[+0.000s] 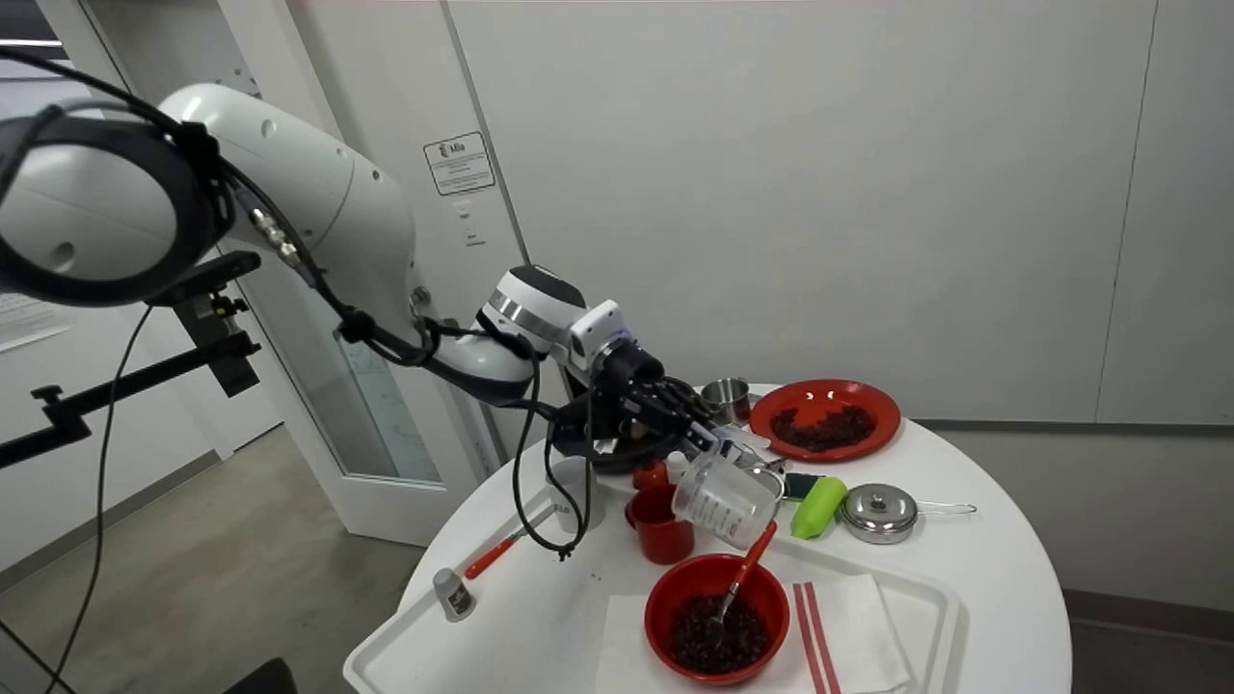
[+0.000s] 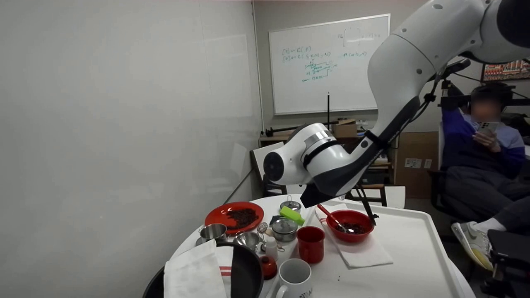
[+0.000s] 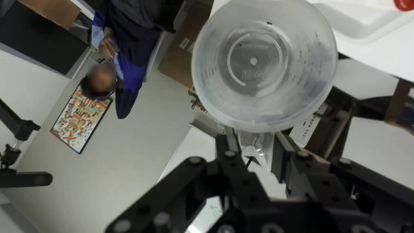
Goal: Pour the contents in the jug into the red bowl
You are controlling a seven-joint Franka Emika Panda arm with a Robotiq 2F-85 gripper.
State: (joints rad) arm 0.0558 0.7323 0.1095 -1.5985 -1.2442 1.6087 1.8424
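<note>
The jug (image 1: 725, 501), whitish and translucent, is tilted in the air just above and behind the red bowl (image 1: 658, 617). My gripper (image 1: 707, 441) is shut on its handle. In the wrist view the fingers (image 3: 255, 145) stand on either side of the handle and I look into the jug (image 3: 258, 97); only a few dark specks show inside. The red bowl, also in an exterior view (image 2: 350, 238), holds dark bean-like pieces and a leaning red-handled utensil (image 1: 755, 556). In that view the arm hides the gripper and most or all of the jug.
The red cup (image 1: 663, 540) stands close left of the jug. A green object (image 1: 819, 507), a lidded metal pan (image 1: 879, 514), a metal cup (image 1: 728, 400) and a red plate (image 1: 887, 424) are behind. A white mug (image 2: 295, 273) and black pan (image 2: 250, 269) stand near the tray (image 2: 430, 231).
</note>
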